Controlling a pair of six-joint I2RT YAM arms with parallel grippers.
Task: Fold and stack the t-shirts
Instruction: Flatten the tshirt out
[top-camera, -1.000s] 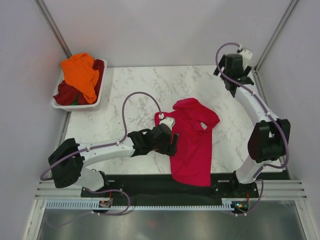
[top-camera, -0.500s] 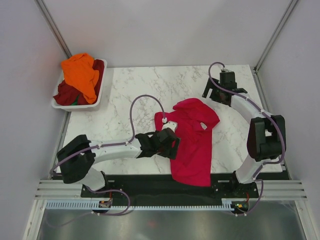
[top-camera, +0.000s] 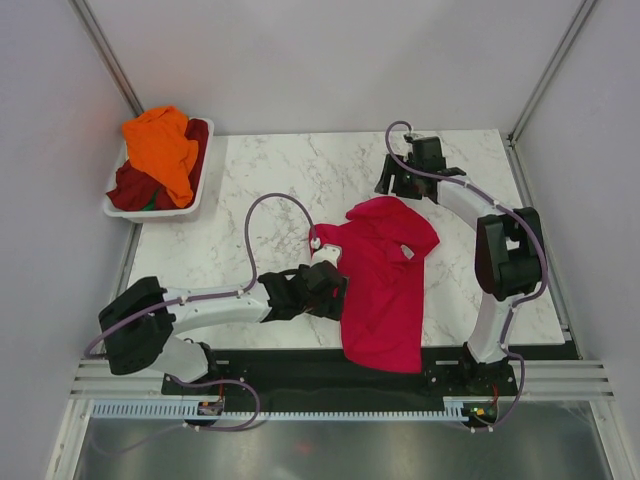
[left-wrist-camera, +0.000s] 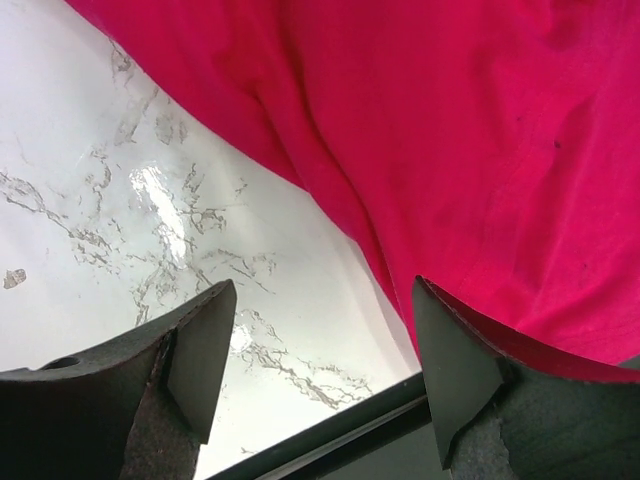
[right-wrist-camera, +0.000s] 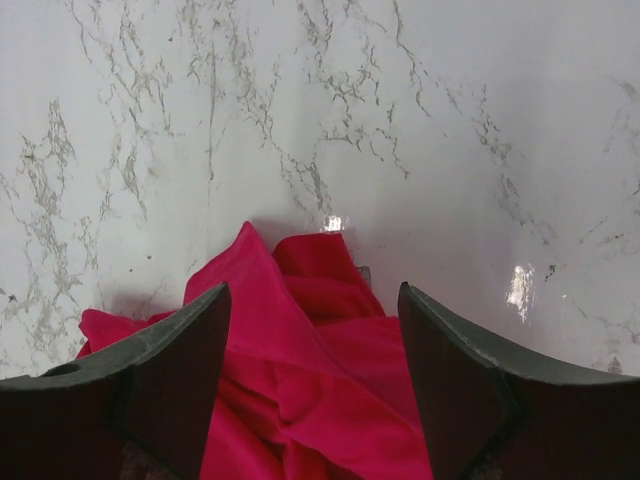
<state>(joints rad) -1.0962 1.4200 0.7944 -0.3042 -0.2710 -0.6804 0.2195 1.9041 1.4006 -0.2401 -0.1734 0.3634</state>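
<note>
The crimson-pink t-shirt (top-camera: 385, 285) lies crumpled lengthwise at the table's middle, its lower end hanging over the front edge. My left gripper (top-camera: 338, 292) is open at the shirt's left edge; in the left wrist view (left-wrist-camera: 320, 370) the cloth (left-wrist-camera: 450, 130) passes by the right finger (left-wrist-camera: 455, 375), with bare table between the jaws. My right gripper (top-camera: 393, 188) is open just behind the shirt's far end; in the right wrist view (right-wrist-camera: 310, 375) the bunched cloth (right-wrist-camera: 300, 400) lies between the jaws. The orange t-shirt (top-camera: 160, 145) lies on the dark maroon one (top-camera: 128, 187).
The white basket (top-camera: 160, 211) with the orange and maroon shirts stands at the back left corner. The black front rail (top-camera: 300, 365) runs along the near table edge and shows in the left wrist view (left-wrist-camera: 330, 430). Grey walls enclose the marble table (top-camera: 250, 180).
The right arm has swung from the back right corner forward and left to the shirt's far end. The left gripper has shifted slightly along the shirt's left edge.
</note>
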